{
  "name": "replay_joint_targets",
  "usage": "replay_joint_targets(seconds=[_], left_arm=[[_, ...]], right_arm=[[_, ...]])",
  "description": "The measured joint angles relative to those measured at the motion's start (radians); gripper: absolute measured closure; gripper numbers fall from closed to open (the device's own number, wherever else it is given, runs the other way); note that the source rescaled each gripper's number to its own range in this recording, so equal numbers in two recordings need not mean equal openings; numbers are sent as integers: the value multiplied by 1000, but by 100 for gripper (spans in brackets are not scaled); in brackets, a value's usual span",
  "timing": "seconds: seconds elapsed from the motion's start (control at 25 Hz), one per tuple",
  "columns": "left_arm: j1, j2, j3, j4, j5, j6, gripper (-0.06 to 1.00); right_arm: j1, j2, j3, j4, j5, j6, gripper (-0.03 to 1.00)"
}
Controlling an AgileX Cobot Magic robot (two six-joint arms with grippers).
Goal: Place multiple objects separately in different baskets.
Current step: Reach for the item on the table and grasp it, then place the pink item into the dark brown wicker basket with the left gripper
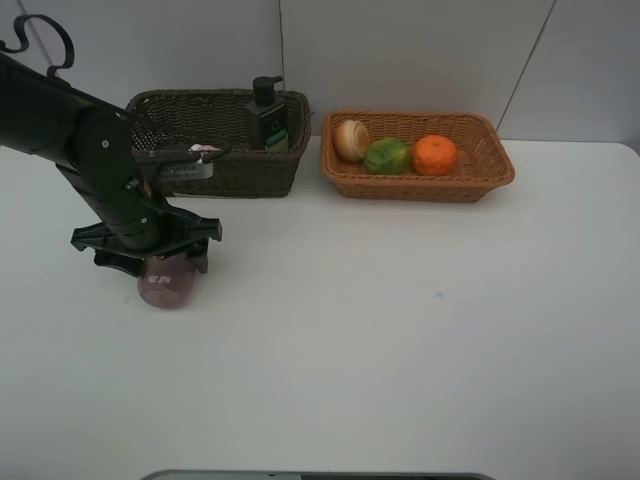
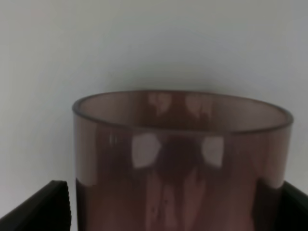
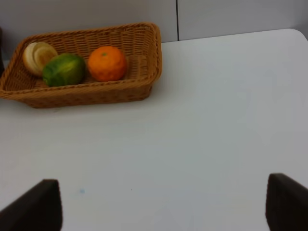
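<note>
Purple cup (image 2: 183, 163): upright on desk (image 1: 400, 320), in front of dark basket (image 1: 215, 150).
Left gripper (image 1: 168, 268): jaws spread wide, flanking the cup.
Right gripper (image 3: 159, 207): jaws released, empty.

cup (image 1: 167, 285): upper part hidden under the left arm in the high view; base cut off by the frame edge in the left wrist view, close and soft-focus
left gripper (image 1: 150, 262): fingertips hidden by the wrist housing from above; contact with the cup can't be confirmed
right gripper (image 3: 163, 204): only two dark finger tips at the frame corners
pink bottle (image 1: 203, 152): mostly behind the left arm, too small to read
pump bottle (image 1: 268, 115): lower part hidden by the dark basket (image 1: 250, 165) wall, label unreadable
</note>
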Motion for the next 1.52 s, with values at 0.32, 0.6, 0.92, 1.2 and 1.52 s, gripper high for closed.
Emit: replay_joint_targets(seconds=[0.32,0.6,0.92,1.2,1.52], left_arm=[[0,5,0,0,-8,1,15],[0,5,0,0,-10,1,24],[0,5,0,0,-24,1,24],[6,-69,-50,25,21,5,24],[28,-141,-269,157,84,9,24]], right_arm=[[0,0,0,0,0,0,6],[0,0,0,0,0,0,6],[0,0,0,0,0,0,6],[0,0,0,0,0,0,6],[0,0,0,0,0,0,6]])
